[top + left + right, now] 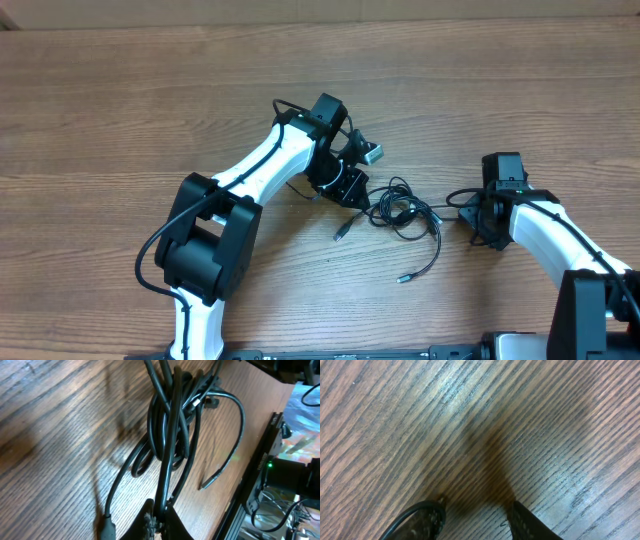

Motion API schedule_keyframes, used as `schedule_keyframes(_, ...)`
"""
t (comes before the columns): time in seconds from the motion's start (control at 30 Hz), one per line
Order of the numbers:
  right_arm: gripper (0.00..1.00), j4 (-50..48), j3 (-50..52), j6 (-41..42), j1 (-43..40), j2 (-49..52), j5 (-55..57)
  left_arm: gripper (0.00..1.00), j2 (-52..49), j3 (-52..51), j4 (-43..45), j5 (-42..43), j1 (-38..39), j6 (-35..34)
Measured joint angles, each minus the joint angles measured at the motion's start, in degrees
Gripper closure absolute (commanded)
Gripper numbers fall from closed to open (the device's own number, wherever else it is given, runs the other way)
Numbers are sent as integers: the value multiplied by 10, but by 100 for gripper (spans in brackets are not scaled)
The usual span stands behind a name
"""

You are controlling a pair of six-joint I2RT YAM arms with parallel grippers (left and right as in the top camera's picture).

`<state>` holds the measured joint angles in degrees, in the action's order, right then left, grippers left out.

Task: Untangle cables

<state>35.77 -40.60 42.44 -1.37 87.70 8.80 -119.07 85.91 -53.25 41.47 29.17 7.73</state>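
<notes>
The cables (405,208) lie in one knotted clump at mid-table, nearer the robot's edge, and a loose end (340,235) trails toward that edge. The left gripper (159,512) is pinched on one strand at the clump's left side, and its wrist view shows that strand running into crossed loops. The right gripper (477,512), just right of the clump, has its fingers spread over bare table (150,100) and holds nothing. For a clean step, the left should anchor firmly. The right should take a single outer loop, not the bundle, and draw it slowly toward the right edge, stopping if the knot tightens.
</notes>
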Motion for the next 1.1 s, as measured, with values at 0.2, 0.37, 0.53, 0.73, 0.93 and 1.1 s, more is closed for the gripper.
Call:
schedule_keyframes(0.2, 57, 0, -1, 0, 0, 0, -3, 96, 0, 1, -21, -27, -1, 0)
schedule_keyframes(0.37, 74, 9, -1, 1, 0, -1, -15, 96, 0, 1, -23, -24, -19, -7)
schedule_keyframes(0.53, 80, 11, -3, 7, -6, -1, -39, 96, 0, 1, -30, -13, -41, -11)
schedule_keyframes(0.73, 70, -46, -9, -110, -19, 10, -170, 96, 0, 1, -28, -10, -46, -11)
schedule_keyframes(0.93, 68, -23, -31, -228, -19, 13, -306, 90, 0, 1, -10, -7, -16, -11)
schedule_keyframes(1.1, 73, 18, -33, -260, -19, 13, -346, 51, 0, 1, 21, -4, -3, -16)
